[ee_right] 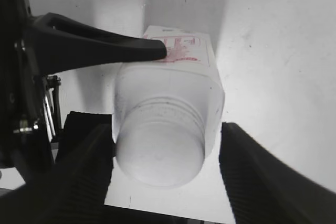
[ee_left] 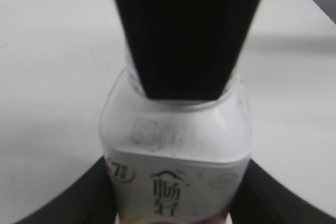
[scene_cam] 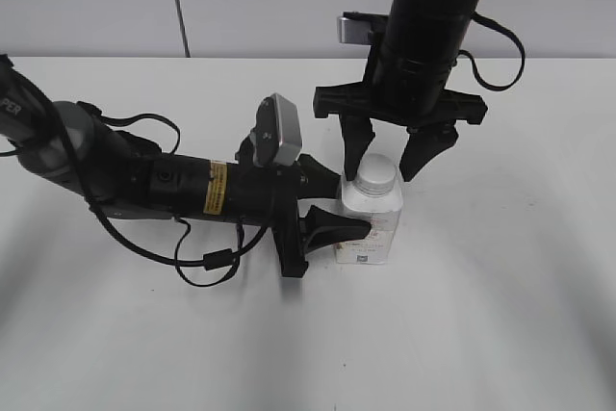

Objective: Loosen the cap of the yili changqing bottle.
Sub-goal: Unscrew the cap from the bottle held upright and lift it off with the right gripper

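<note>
Bottle braced, cap not yet gripped – slip risk.
On the surface [scene_cam: 500, 315], left gripper [scene_cam: 339, 201] fingers clamp the yili changqing bottle [scene_cam: 371, 223]; right gripper [scene_cam: 397, 153] fingers straddle the cap [scene_cam: 375, 174], apart. An off-centre closure could skid off or twist the bottle.

The yili changqing bottle [scene_cam: 371, 223] stands upright on the tabletop [scene_cam: 500, 315], a little right of the middle between the left and right edges and about midway from front to back. The cap [scene_cam: 376, 173] sits on its neck. The left hand [scene_cam: 339, 205] reaches in lying flat from the left edge side, one finger before the bottle's body and one behind it. The right hand [scene_cam: 388, 156] hangs from above, its fingers [scene_cam: 355, 149] left and right of the cap.
</note>
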Controlling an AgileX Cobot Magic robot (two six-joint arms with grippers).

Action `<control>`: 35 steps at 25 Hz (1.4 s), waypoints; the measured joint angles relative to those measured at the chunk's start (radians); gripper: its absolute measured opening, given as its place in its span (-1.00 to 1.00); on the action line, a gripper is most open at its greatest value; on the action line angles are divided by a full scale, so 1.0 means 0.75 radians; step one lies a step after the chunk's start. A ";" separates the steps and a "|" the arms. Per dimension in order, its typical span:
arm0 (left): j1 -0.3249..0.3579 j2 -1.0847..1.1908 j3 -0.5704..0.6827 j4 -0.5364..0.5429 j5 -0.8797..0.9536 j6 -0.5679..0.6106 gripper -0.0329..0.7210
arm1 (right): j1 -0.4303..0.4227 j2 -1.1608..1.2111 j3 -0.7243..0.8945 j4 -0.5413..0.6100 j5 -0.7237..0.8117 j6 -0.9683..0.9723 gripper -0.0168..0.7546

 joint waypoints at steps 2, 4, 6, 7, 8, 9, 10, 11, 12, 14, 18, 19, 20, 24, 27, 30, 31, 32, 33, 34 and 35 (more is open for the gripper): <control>0.000 0.000 0.000 0.000 0.000 0.000 0.09 | 0.000 0.000 0.000 0.000 0.002 0.000 0.32; 0.000 0.000 0.000 0.000 0.000 0.000 0.09 | 0.000 0.000 0.000 0.000 0.002 0.001 0.25; 0.000 0.000 0.000 0.000 0.000 0.000 0.10 | 0.000 0.000 0.000 0.001 0.002 0.001 0.13; 0.000 0.000 0.000 0.000 0.000 0.000 0.10 | 0.000 0.000 0.000 0.001 0.002 0.000 0.07; 0.000 0.000 0.000 0.000 0.000 0.000 0.10 | 0.000 0.000 0.000 0.001 0.002 -0.006 0.06; 0.000 0.000 0.000 0.000 0.000 0.000 0.10 | 0.000 0.000 0.000 0.001 0.002 -0.015 0.06; 0.000 0.000 0.000 0.000 0.000 0.000 0.10 | 0.000 0.000 0.000 0.001 0.002 -0.025 0.06; 0.000 0.000 0.000 0.000 0.000 0.000 0.10 | 0.000 0.000 0.000 0.001 0.002 -0.046 0.06; 0.000 0.000 0.000 0.000 0.000 0.000 0.10 | 0.000 0.000 0.000 0.001 0.002 -0.085 0.06; -0.001 0.000 0.000 0.000 0.000 0.000 0.10 | 0.000 0.000 0.000 0.001 0.002 -0.226 0.06; -0.001 0.000 0.000 0.000 0.000 0.000 0.10 | 0.000 0.000 -0.002 0.001 0.002 -0.697 0.06; -0.001 0.000 0.000 0.000 0.000 0.000 0.10 | 0.000 0.000 -0.002 0.001 0.003 -0.820 0.06; -0.001 0.000 0.000 0.000 0.000 0.000 0.10 | 0.000 0.000 -0.002 0.001 0.003 -0.932 0.06; -0.001 0.000 0.000 0.000 0.000 0.000 0.10 | 0.000 0.000 -0.004 0.001 0.005 -1.181 0.06; -0.001 0.000 0.000 0.000 0.000 0.000 0.09 | 0.000 0.000 -0.004 0.001 0.005 -1.253 0.06; -0.001 0.000 0.000 0.000 0.000 0.000 0.09 | 0.000 0.000 -0.004 0.006 0.006 -1.270 0.06; -0.001 0.000 0.000 0.000 0.000 0.000 0.09 | 0.000 0.000 -0.004 0.016 0.006 -1.273 0.06; -0.001 0.000 0.000 0.001 0.000 0.000 0.09 | -0.001 0.000 -0.004 0.028 0.006 -1.274 0.06; -0.001 0.000 0.000 0.003 0.000 0.000 0.09 | -0.002 0.000 -0.004 0.036 0.006 -1.275 0.06; -0.001 0.000 0.000 0.004 0.000 0.000 0.09 | -0.003 0.000 -0.004 0.039 0.006 -1.275 0.06; -0.001 0.000 0.000 0.006 0.000 0.000 0.09 | -0.003 0.000 -0.004 0.042 0.006 -1.271 0.08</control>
